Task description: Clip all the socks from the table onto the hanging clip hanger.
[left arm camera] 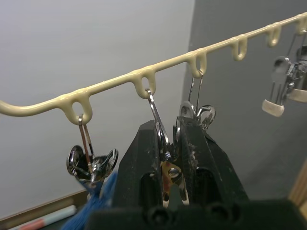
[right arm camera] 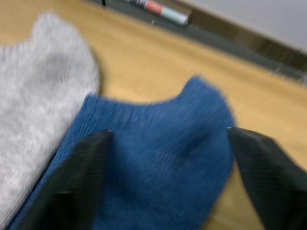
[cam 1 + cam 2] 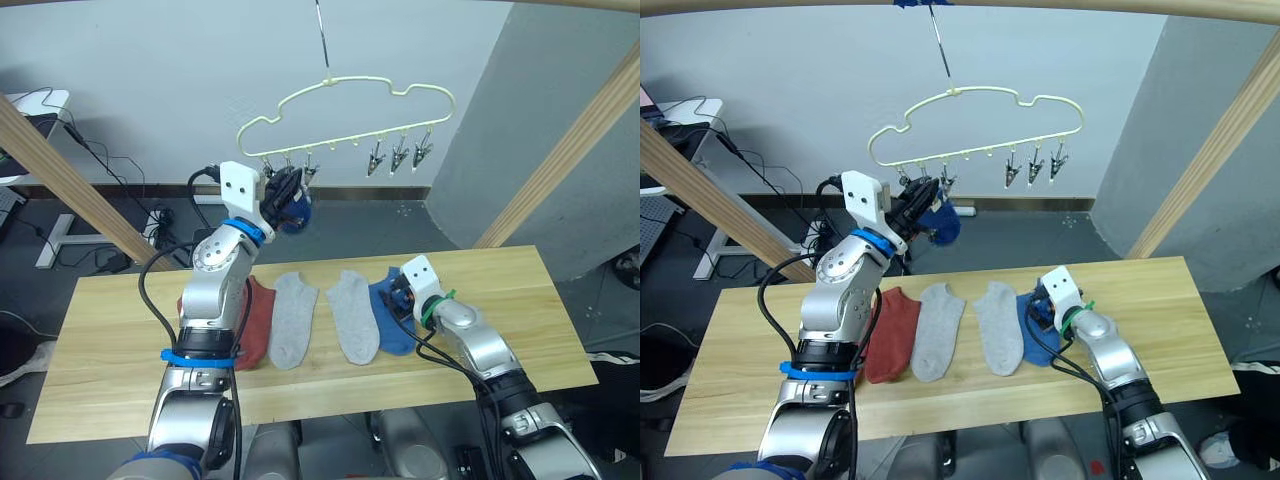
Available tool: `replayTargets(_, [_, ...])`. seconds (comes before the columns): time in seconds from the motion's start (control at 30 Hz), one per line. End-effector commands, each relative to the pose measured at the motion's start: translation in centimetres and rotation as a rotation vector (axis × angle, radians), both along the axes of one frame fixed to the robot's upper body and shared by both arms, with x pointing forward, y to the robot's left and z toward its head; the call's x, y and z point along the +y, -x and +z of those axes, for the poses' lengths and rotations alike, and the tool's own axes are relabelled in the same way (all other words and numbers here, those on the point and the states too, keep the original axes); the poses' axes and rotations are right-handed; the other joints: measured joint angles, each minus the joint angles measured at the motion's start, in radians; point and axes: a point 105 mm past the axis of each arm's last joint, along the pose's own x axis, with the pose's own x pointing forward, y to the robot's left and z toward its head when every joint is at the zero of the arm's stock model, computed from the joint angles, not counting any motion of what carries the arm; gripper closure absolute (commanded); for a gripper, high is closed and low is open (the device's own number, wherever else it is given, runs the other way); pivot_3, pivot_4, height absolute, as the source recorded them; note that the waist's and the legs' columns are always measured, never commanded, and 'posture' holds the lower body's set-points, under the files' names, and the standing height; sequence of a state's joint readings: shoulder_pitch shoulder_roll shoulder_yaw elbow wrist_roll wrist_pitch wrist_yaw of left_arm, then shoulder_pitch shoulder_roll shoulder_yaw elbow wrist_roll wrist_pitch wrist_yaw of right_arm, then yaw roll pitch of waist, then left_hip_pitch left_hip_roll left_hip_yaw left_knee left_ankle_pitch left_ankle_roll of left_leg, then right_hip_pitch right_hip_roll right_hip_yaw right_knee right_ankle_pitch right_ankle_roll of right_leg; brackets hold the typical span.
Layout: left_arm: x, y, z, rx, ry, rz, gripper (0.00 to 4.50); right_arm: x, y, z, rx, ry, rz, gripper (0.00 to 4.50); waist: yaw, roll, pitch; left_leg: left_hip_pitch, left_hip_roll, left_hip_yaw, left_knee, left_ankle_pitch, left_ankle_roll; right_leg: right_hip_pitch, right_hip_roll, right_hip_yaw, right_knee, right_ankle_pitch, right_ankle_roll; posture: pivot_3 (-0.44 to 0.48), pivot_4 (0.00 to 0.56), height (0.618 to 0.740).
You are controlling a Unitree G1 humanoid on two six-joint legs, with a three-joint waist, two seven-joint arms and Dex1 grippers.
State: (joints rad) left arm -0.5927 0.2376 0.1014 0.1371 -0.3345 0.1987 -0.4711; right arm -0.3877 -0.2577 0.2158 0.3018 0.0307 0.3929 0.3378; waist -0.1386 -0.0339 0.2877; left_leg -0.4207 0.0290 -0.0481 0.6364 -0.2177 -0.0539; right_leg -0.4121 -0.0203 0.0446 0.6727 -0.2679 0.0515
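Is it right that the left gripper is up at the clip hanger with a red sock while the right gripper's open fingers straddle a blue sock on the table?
Not quite: the sock at the left gripper by the clip hanger is blue, as the right eye view shows. The right gripper does straddle a blue sock on the table.

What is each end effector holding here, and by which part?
The left end effector is shut on a silver clip of the clip hanger, pinching its handles. The right end effector is open over the blue sock on the table, holding nothing.

Knit socks (image 2: 158,158), shiny metal clips (image 1: 91,165), wood table (image 3: 560,330).
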Motion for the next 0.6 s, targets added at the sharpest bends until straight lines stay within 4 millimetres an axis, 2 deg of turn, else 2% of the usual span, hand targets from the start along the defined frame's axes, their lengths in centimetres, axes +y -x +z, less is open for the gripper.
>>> replayTargets(0.03, [-0.4, 1.1, 1.7, -0.053, 0.007, -0.067, 4.26, -0.1, -0.2, 0.1, -0.006, -0.002, 0.003, 1.98, 0.000, 0.000, 0.000, 0.000, 0.000, 0.000, 0.000, 0.000, 0.000, 0.000, 0.000, 0.000, 0.000, 0.000, 0.000, -0.202, 0.294, 0.740])
replayTargets(0.2, [-0.3, 1.4, 2.0, -0.026, 0.022, -0.111, 4.26, 0.1, -0.1, 0.2, -0.011, -0.001, 0.023, 3.78, 0.000, 0.000, 0.000, 0.000, 0.000, 0.000, 0.000, 0.000, 0.000, 0.000, 0.000, 0.000, 0.001, 0.000, 0.000, -0.199, 0.292, 0.740])
replayTargets(0.27, [-0.2, 1.6, 2.2, -0.015, 0.032, -0.129, 4.26, 0.2, 0.1, 1.0, -0.041, 0.016, 0.064, 4.46, 0.000, 0.000, 0.000, 0.000, 0.000, 0.000, 0.000, 0.000, 0.000, 0.000, 0.000, 0.000, 0.000, 0.000, 0.000, -0.199, 0.292, 0.740])
replayTargets(0.33, [-0.2, 1.7, 2.4, -0.008, 0.039, -0.140, 4.26, 0.4, 0.3, 2.0, -0.081, 0.045, 0.123, 4.50, 0.001, 0.001, 0.001, 0.000, 0.000, 0.000, 0.000, 0.000, 0.000, 0.000, 0.000, 0.000, 0.000, 0.000, 0.000, -0.200, 0.293, 0.740])
replayTargets(0.47, [0.1, 1.8, 3.1, 0.003, 0.061, -0.158, 4.26, 1.6, 1.0, 6.6, -0.223, 0.161, 0.345, 4.50, 0.001, 0.002, 0.003, 0.000, 0.000, 0.000, 0.000, 0.000, 0.000, 0.000, 0.000, 0.000, 0.000, 0.000, 0.000, -0.207, 0.294, 0.740])
replayTargets(0.6, [0.1, 2.1, 3.4, 0.016, 0.056, -0.189, 4.26, 3.1, 1.4, 10.2, -0.340, 0.251, 0.514, 4.50, -0.003, 0.003, 0.006, 0.000, 0.000, 0.000, 0.000, 0.000, 0.000, 0.000, 0.000, 0.000, 0.000, 0.000, 0.000, -0.214, 0.293, 0.740])
